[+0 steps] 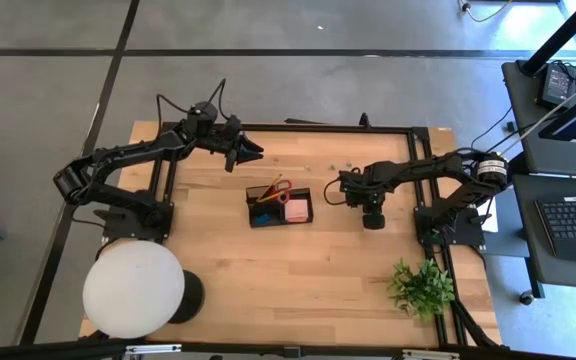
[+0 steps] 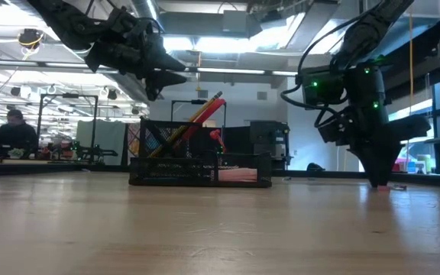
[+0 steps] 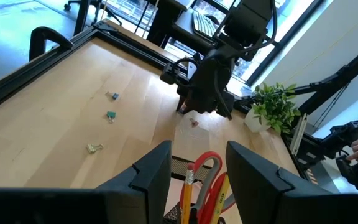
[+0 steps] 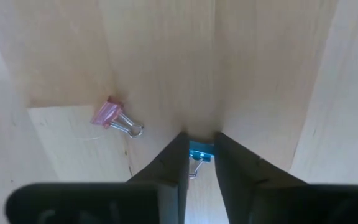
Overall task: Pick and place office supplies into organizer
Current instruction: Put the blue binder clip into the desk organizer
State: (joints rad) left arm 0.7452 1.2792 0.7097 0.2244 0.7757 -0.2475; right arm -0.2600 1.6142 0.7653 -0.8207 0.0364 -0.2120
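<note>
Right gripper [image 4: 200, 163]: you have it down at the tabletop, right of the organizer, its fingers pinching a small blue binder clip [image 4: 199, 151] that sits between the tips.
Pink binder clip [image 4: 112, 116]: lies on the wood just beside that gripper, untouched.
Left gripper [image 3: 197, 171]: you see it raised above the table behind the organizer, fingers spread, nothing between them.
Organizer [image 1: 280, 208]: black tray near the table's middle, between the two arms.
Contents: red-handled scissors [image 1: 277, 190] and pencils [image 2: 192, 120] stand tilted in one compartment; the pink sticky-note block [image 1: 297, 210] fills another.
Loose clips [image 3: 111, 115]: three more lie scattered on the wood behind the organizer.
Lamp [image 1: 133, 289] and plant [image 1: 421, 288]: near the front edge.
</note>
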